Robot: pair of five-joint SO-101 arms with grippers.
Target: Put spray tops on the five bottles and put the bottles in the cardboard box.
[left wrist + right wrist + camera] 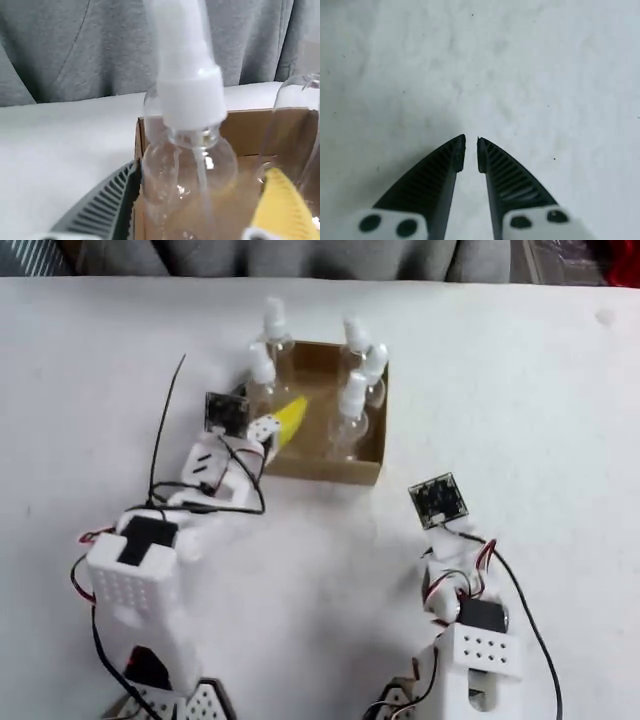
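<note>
The left gripper (202,175) is hanging at the edge of the brown open cardboard box (330,468), and its fingers are standing apart. Between them a clear round plastic bottle with a white spray top (187,100) is standing upright, inside the box and near one of its corners. The grey ribbed finger (107,200) is lying just beside one side of this bottle; I cannot tell if it is touching. The yellow finger (280,210) is sitting on the other side, with a clear gap to the bottle, so the gripper is not clamping it. Beyond the yellow finger, the four other clear bottles with white spray tops (352,405) are also standing upright in the same box.

The right gripper (471,147) is hanging well apart from the box and pointing down at the white worktop (545,60). Its two black ribbed fingers (507,177) are lying almost together, with only a thin slit between the tips, and they are holding nothing. Bare worktop is lying in front of them.
</note>
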